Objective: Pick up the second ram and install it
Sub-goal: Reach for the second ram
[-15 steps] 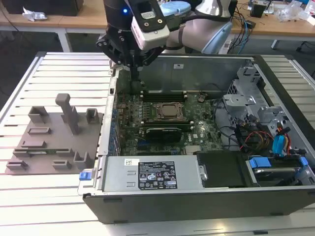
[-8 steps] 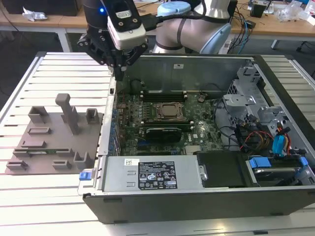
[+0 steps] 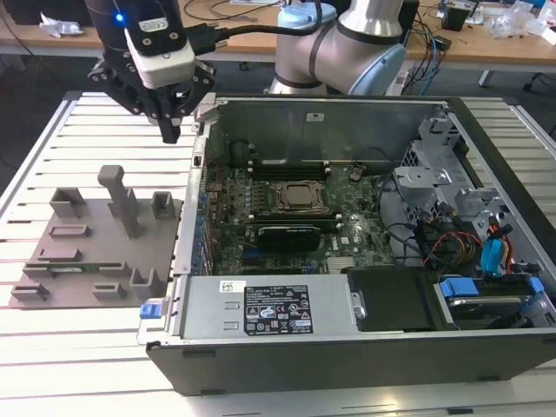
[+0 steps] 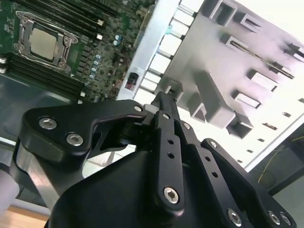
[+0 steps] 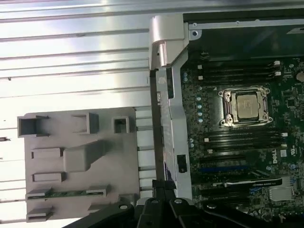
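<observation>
Gripper [image 3: 171, 132], black and two-fingered, hangs over the white slatted metal table [image 3: 87, 148] just beside the far corner of the case; we see its fingers drawn together with nothing between them, and in the second wrist view they meet at the tip [image 4: 164, 96]

Largest here is the open dark grey desktop computer case [image 3: 347, 365], with the big green motherboard [image 3: 365, 234] on its floor. On the exterior view's left of it sits the flat grey plastic holder plate with raised blocks [image 3: 95, 246]. Near that plate's front edge lies the second ram [image 3: 82, 270], a long thin green circuit-board stick, resting between small end blocks; the first wrist view shows it there too [image 5: 64, 193], well apart from the gripper

We judge the stick light and stiff but brittle, its chips and contact edge easily harmed. The free middle span, pinched across the two flat faces away from the contacts, looks to us the safest hold, since a grip near one end would probably tilt it
</observation>
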Available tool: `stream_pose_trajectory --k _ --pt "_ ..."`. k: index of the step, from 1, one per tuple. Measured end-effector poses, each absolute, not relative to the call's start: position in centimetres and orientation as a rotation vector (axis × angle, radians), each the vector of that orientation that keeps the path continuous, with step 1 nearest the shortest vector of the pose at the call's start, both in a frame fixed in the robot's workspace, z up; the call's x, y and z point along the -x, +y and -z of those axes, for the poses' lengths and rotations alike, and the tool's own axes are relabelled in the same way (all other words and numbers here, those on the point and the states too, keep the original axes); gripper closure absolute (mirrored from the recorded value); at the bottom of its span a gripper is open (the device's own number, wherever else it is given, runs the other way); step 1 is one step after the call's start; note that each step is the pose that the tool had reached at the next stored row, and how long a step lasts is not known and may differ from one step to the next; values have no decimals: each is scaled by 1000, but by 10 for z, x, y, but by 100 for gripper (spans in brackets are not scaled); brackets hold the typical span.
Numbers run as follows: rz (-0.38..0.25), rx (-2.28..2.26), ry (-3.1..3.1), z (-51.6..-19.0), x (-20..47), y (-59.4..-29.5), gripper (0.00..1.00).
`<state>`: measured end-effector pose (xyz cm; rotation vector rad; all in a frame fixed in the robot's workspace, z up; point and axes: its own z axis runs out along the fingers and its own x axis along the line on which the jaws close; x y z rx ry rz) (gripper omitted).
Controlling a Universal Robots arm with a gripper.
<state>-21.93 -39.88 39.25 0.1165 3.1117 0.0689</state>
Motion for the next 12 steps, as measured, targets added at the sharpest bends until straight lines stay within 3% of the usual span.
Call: stream_pose_trajectory --k 12 --pt "-69 -117 3112 -390 275 -399 90"
